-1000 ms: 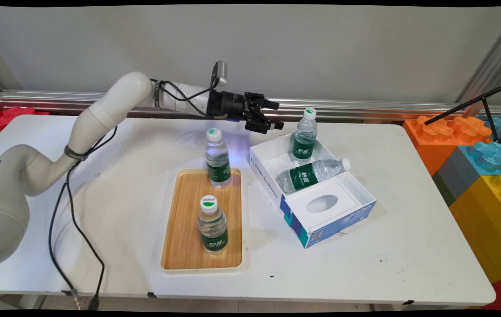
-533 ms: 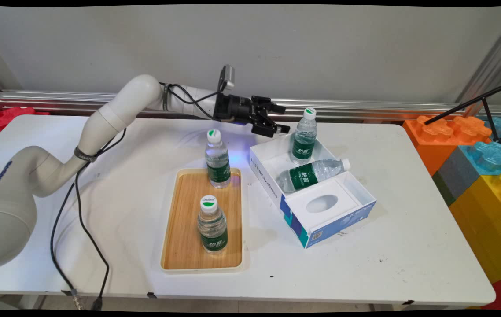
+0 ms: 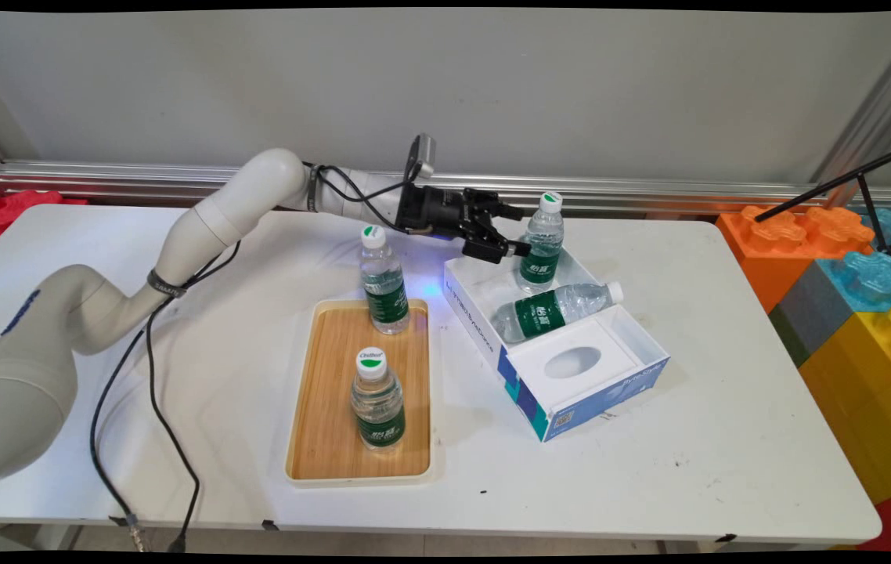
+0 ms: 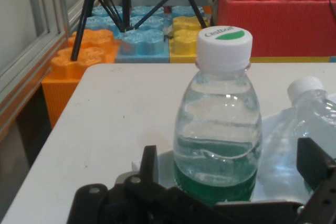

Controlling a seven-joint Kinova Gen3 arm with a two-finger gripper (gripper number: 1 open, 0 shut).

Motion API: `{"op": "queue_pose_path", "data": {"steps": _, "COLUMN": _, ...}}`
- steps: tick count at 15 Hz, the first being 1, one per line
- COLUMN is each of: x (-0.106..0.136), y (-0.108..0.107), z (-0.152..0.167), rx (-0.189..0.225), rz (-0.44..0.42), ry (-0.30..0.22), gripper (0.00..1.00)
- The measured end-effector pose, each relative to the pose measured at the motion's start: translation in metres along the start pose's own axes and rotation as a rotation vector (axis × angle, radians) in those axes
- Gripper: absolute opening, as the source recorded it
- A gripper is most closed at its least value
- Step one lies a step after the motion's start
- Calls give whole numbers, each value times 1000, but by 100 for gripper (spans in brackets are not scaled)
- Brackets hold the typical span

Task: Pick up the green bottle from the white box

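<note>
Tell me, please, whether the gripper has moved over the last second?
Yes. The gripper has travelled right and slightly down the main view, closing on the upright bottle standing in the white box, its fingers open.

Upright bottle (image 4: pixel 220 124) stands between spread claw (image 3: pixel 514 233) fingers; lying bottle (image 3: pixel 551 308) just beside.

Looking down at a white worktop (image 3: pixel 688 462), stretching from the near edge to the metal rail (image 3: pixel 649 192) at the wall. Lying directly on it near the middle: a wooden tray (image 3: pixel 328 439) with a pale rim, long side running away from the camera. Just beside it, to the right, sitting slightly turned: an open white and blue box (image 3: pixel 571 392). Trailing over the left part of the worktop and hanging past the near edge: black cables (image 3: pixel 149 392). Showing in the hand view too: the bare white worktop (image 4: pixel 110 108), ending before coloured blocks.
</note>
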Motion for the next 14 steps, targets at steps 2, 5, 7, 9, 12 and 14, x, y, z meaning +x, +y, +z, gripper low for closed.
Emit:
{"op": "queue_pose_path", "data": {"steps": 2, "x": -1, "y": 1, "z": 4, "rx": -3, "rz": 1, "ry": 2, "gripper": 100}}
{"op": "queue_pose_path", "data": {"steps": 5, "x": -3, "y": 2, "z": 12, "rx": -5, "rz": 3, "ry": 6, "gripper": 100}}
{"op": "queue_pose_path", "data": {"steps": 7, "x": -4, "y": 2, "z": 16, "rx": -4, "rz": 6, "ry": 10, "gripper": 100}}
{"op": "queue_pose_path", "data": {"steps": 9, "x": -5, "y": 2, "z": 18, "rx": -3, "rz": 10, "ry": 12, "gripper": 100}}
{"op": "queue_pose_path", "data": {"steps": 12, "x": -5, "y": 2, "z": 22, "rx": 0, "rz": 16, "ry": 16, "gripper": 100}}
{"op": "queue_pose_path", "data": {"steps": 14, "x": -6, "y": 2, "z": 24, "rx": 1, "rz": 19, "ry": 17, "gripper": 100}}
